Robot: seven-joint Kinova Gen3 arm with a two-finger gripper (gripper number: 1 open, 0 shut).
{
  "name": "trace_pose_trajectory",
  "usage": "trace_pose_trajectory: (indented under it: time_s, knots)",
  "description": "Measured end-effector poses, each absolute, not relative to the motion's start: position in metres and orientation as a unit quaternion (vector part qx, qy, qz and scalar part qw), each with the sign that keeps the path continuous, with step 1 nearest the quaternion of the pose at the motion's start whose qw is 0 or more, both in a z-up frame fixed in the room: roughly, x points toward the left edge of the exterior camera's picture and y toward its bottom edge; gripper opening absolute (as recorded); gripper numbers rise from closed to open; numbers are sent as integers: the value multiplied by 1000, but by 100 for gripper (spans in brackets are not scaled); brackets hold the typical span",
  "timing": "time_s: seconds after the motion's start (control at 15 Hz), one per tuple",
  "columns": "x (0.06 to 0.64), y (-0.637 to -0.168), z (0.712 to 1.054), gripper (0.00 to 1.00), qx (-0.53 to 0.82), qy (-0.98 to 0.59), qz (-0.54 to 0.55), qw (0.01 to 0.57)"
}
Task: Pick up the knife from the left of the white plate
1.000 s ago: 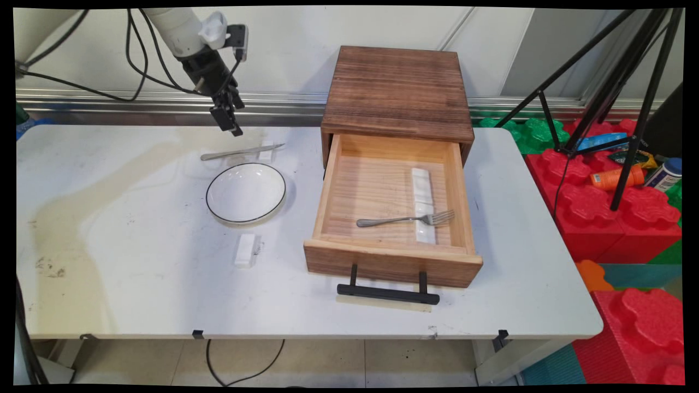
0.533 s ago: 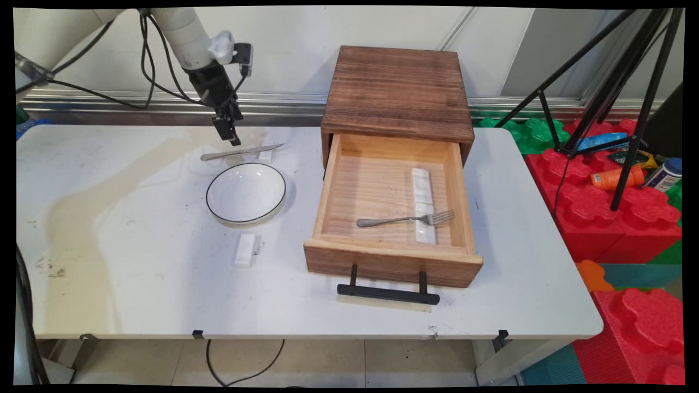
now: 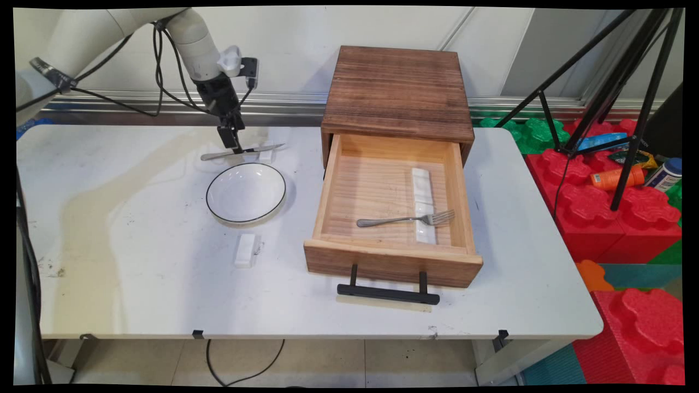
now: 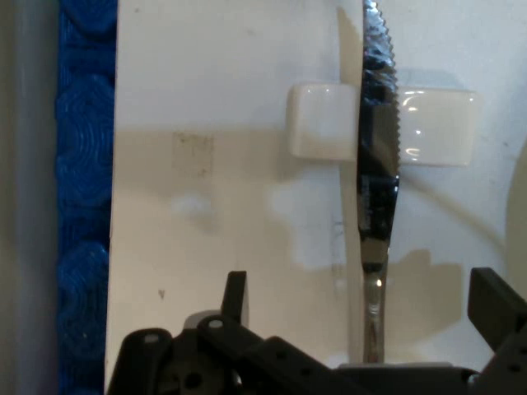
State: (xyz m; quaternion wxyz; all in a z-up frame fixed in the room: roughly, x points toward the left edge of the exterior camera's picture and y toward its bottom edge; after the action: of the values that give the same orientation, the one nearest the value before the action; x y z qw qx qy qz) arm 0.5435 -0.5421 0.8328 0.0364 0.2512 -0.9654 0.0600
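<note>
We see the black two-finger claw (image 3: 236, 147) low over the far left part of the white worktop (image 3: 136, 262), right at the slim silver table knife (image 3: 240, 152). In the hand view the claw (image 4: 362, 317) is spread wide, one finger (image 4: 235, 298) on each side of the knife (image 4: 375, 214), neither touching it. The knife's handle runs between the fingers, and its serrated blade lies across a small white ceramic rest (image 4: 323, 121).

In the main view the knife lies on the worktop at about 12 o'clock from the round white bowl with a thin black rim (image 3: 246, 192), just beyond it and apart from it. A second small white block (image 3: 245, 250) lies on the worktop at 6 o'clock from the bowl.

At 3 o'clock from the bowl stands a dark-topped wooden box (image 3: 397, 90) with its pale wooden drawer (image 3: 390, 256) pulled open towards us, its black bar handle (image 3: 387, 293) in front. Inside the drawer a silver fork (image 3: 407, 219) lies with its tines over a long white ceramic rest (image 3: 423, 203).
</note>
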Motion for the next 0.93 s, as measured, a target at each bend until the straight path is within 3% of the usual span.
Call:
trace_pose_trajectory:
  time_s: [0.53, 0.6, 0.93]
  knots:
    - [542, -552, 814, 100, 252, -966, 45, 43]
    - [542, -552, 813, 0, 252, -966, 44, 43]
    - [542, -553, 809, 0, 250, -966, 38, 47]
